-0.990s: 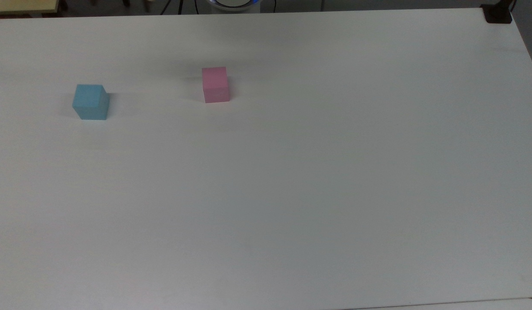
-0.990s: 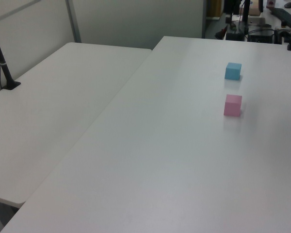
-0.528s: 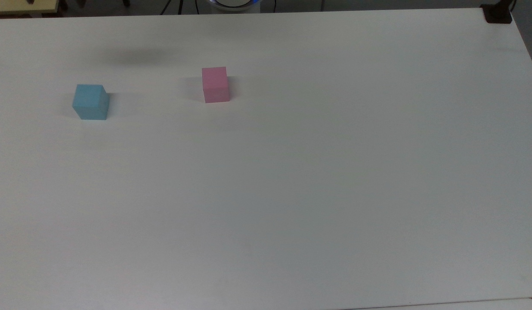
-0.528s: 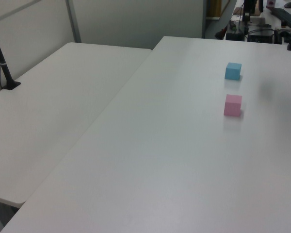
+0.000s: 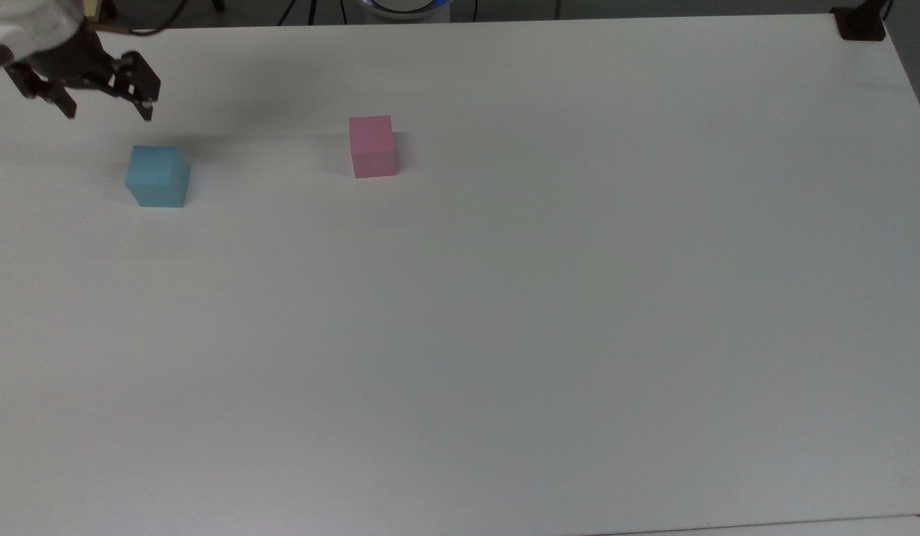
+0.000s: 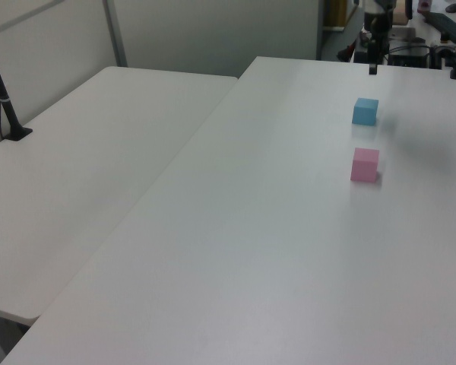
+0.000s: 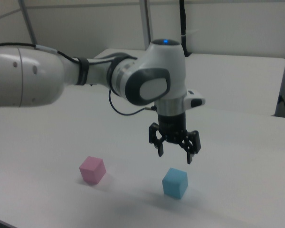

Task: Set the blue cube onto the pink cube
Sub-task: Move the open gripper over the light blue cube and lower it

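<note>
The blue cube [image 5: 157,176] rests on the white table [image 5: 505,313] near the top view's left edge. The pink cube [image 5: 372,147] stands apart from it, further toward the top view's right. My gripper [image 5: 109,112] hangs open in the air, just beyond the blue cube, with nothing between its fingers. In the right view the gripper [image 7: 175,156] hovers a little above the blue cube [image 7: 175,183], and the pink cube [image 7: 92,170] sits to the right view's left. The left view has the blue cube [image 6: 365,111] behind the pink cube [image 6: 365,165], with the gripper [image 6: 372,67] beyond both.
A second white table [image 6: 99,152] adjoins on the left view's left, with a black clamped post [image 6: 4,99] at its edge. A black clamp [image 5: 860,26] sits on the top view's far right corner. The arm's base [image 5: 404,6] stands at the far edge.
The gripper has come into the top view at its upper left and now hangs by the blue cube. Its shadow slid left across the table. Neither cube has moved.
</note>
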Motion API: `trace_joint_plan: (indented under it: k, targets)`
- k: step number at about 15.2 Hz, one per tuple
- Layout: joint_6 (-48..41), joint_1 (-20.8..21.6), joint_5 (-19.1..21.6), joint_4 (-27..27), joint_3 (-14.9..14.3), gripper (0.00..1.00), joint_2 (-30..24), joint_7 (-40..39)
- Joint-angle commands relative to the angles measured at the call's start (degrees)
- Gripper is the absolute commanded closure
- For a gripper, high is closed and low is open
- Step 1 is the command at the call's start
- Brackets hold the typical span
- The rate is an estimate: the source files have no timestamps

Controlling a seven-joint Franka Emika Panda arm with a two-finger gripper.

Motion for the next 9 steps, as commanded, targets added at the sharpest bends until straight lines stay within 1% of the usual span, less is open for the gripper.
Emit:
trace_joint_plan:
  k: [1,4,6,9]
  targets:
    - [5.79,0.15,0.70,-5.67,0.35,0.00,-0.54,1.23]
    - [7.99,0.24,0.70,-8.22,0.44,0.00,0.69,1.33]
    - [8.61,0.33,0.62,-8.32,0.44,0.00,2.44,1.42]
    - [12.30,0.06,0.35,-8.40,0.44,0.00,3.68,1.33]
